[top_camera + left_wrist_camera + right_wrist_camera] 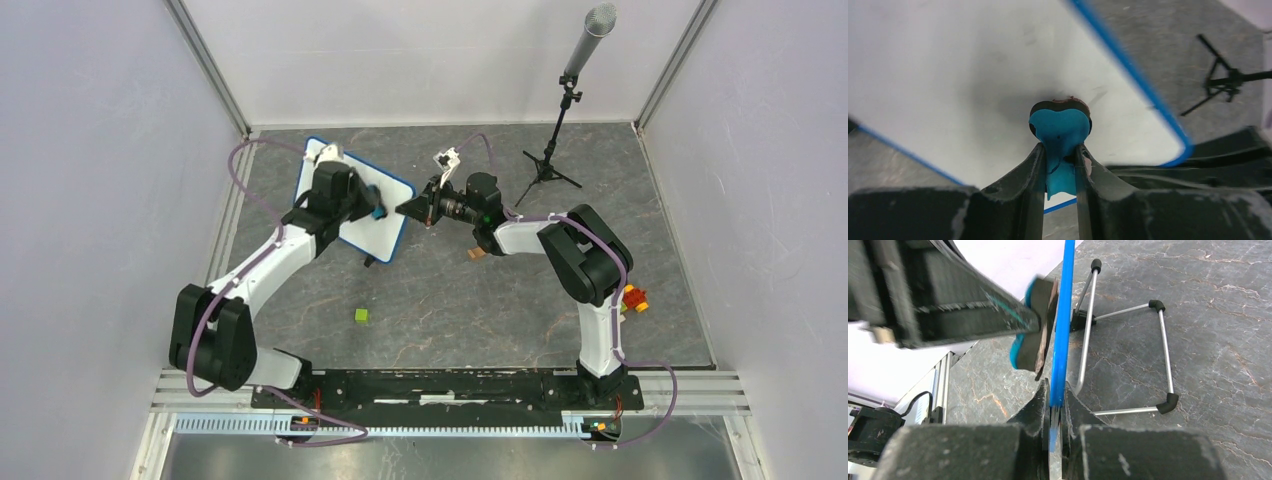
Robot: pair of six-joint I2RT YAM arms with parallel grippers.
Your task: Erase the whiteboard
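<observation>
The whiteboard [392, 218] stood at the far left of the table [500, 310], propped on its wire stand [1163, 350] and leaning back, with its white face turned up toward the left arm. Its long axis ran from far left to nearer right. The left gripper [1060, 150] was clamped on a blue eraser [1060, 125], whose pad lay against the white face. The right gripper [1055, 395] was pinched on the blue frame at the board's right end.
</observation>
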